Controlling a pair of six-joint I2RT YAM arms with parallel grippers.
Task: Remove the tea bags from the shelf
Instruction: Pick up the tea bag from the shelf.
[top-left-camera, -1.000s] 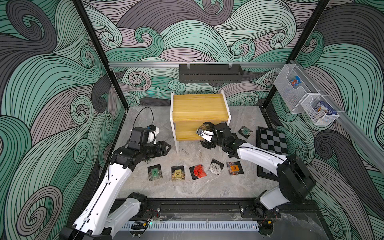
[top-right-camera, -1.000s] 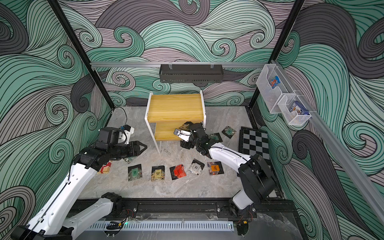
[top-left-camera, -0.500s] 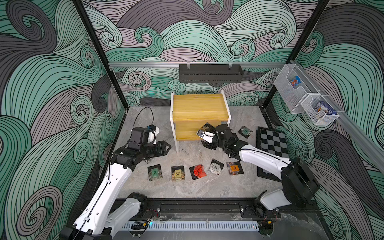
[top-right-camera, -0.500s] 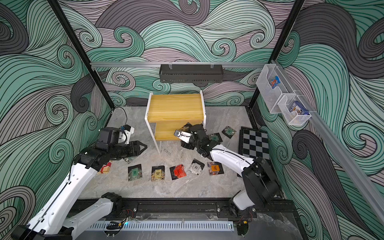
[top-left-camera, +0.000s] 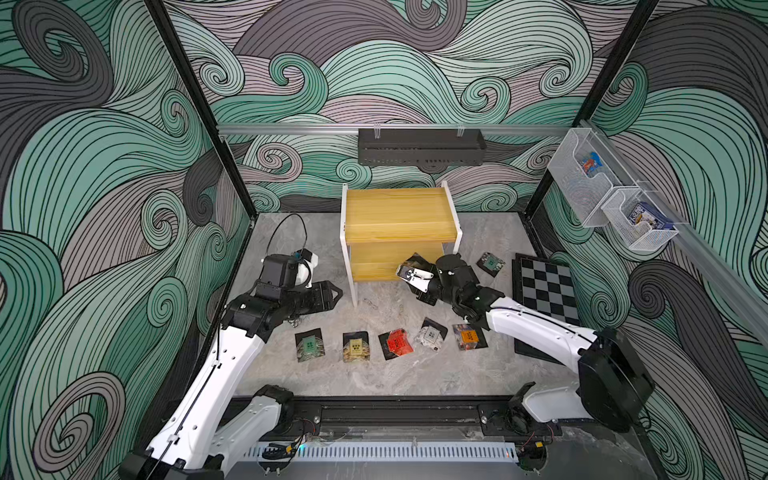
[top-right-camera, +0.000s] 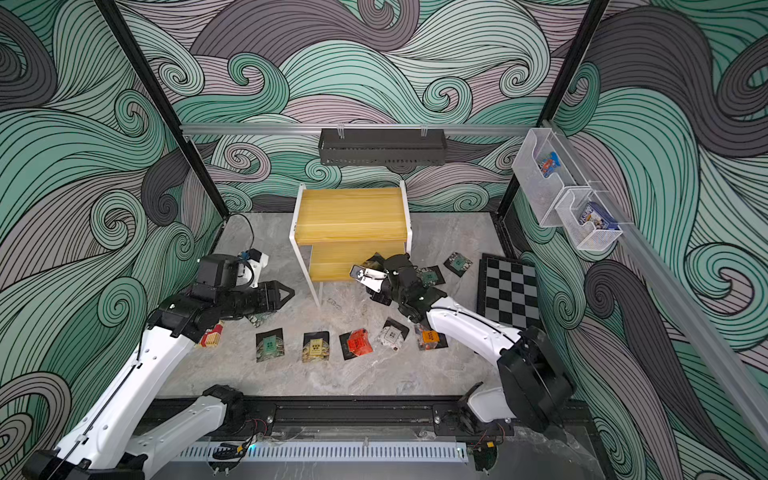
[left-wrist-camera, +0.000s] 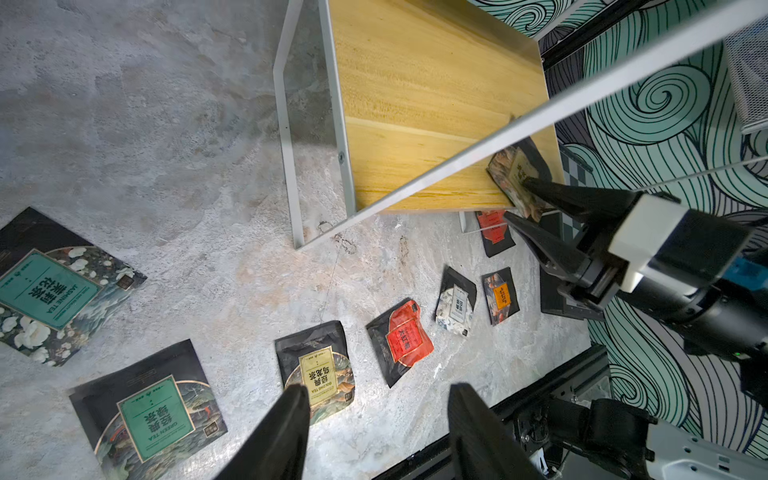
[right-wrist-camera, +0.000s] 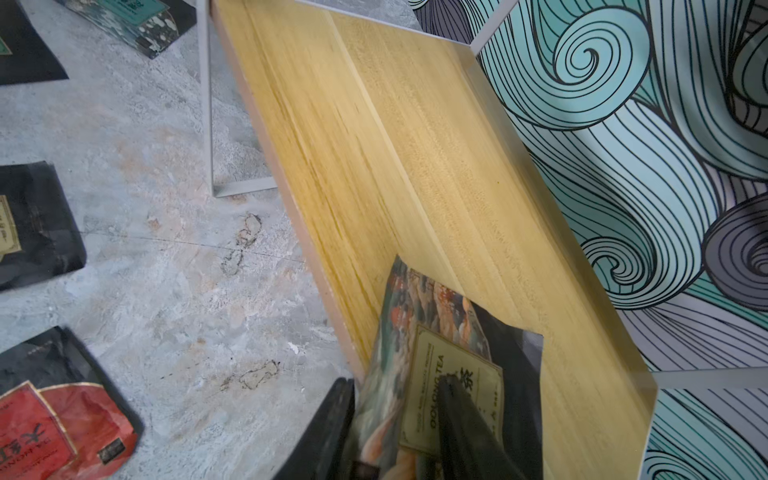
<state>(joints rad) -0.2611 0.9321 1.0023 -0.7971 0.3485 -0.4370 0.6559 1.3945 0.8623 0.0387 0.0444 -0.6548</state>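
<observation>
**Tea bag at the shelf corner: grip not yet proven**

My left gripper (top-left-camera: 332, 293) hangs over the table (top-left-camera: 374, 382), jaws apart and empty, just left of the shelf (top-left-camera: 399, 224). Five tea bags (top-left-camera: 356, 346) lie in a row on the table in front, already off it. The top board (top-right-camera: 351, 212) is bare. The one sachet I can see on the shelf, the oolong tea bag (right-wrist-camera: 432, 316), sits tilted at the right front corner of the lower board (top-left-camera: 382, 270), overhanging its edge. My right gripper (left-wrist-camera: 517, 199) straddles it there, one finger on the label and the other under the overhang. Whether the clamp has truly bitten, I cannot tell.

As I judge it, my bite takes only the sachet's near edge, and the foil looks slick. A quick pull could strip it from my fingers and drop it onto the red sachet (left-wrist-camera: 492, 226) below the corner. My lower finger also runs just beside the board's edge and the white leg (top-left-camera: 458, 243). Catching either would drag the light shelf.

A second ago my right jaws stood wide; now they have drawn in around the sachet. The left arm and the row on the table have not moved.
</observation>
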